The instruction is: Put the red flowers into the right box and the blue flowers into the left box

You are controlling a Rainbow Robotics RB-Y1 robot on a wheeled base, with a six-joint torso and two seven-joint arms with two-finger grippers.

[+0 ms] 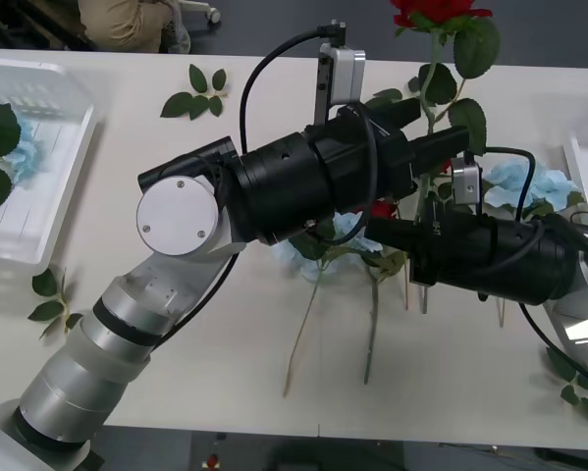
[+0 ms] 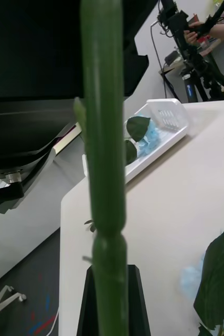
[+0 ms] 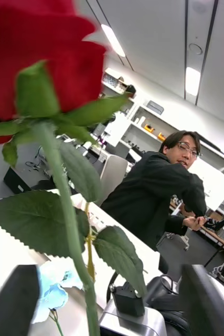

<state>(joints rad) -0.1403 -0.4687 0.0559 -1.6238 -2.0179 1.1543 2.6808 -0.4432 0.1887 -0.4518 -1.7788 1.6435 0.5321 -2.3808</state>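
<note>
One red flower (image 1: 439, 12) stands upright over the far right part of the bench (image 1: 176, 383), its bloom showing beyond the bench's far edge in the front view. Its stem (image 2: 104, 131) is pinched low down by the right gripper (image 2: 110, 286), whose fingers are pressed together on it. The left gripper (image 3: 110, 296), reaching across from the left, sits higher on the same stem just under the leaves; its fingers (image 3: 17, 299) are spread, with the stem running between them and clear of both. Blue flowers (image 1: 514, 186) lie on the bench beside and beneath the two arms, with long stems (image 1: 303, 334) pointing toward the near edge. The left box (image 1: 48, 196) rests at the bench's left end, well apart from the arms, and holds a blue flower (image 1: 24, 147) with large leaves. A wide bare strip of bench lies between this box and the left arm. The right box (image 1: 580, 162) shows as a pale rim at the right edge, near the right arm. Loose leaf sprigs (image 1: 197, 93) lie near the far edge, beside the left box's near corner and by the near right corner.
</note>
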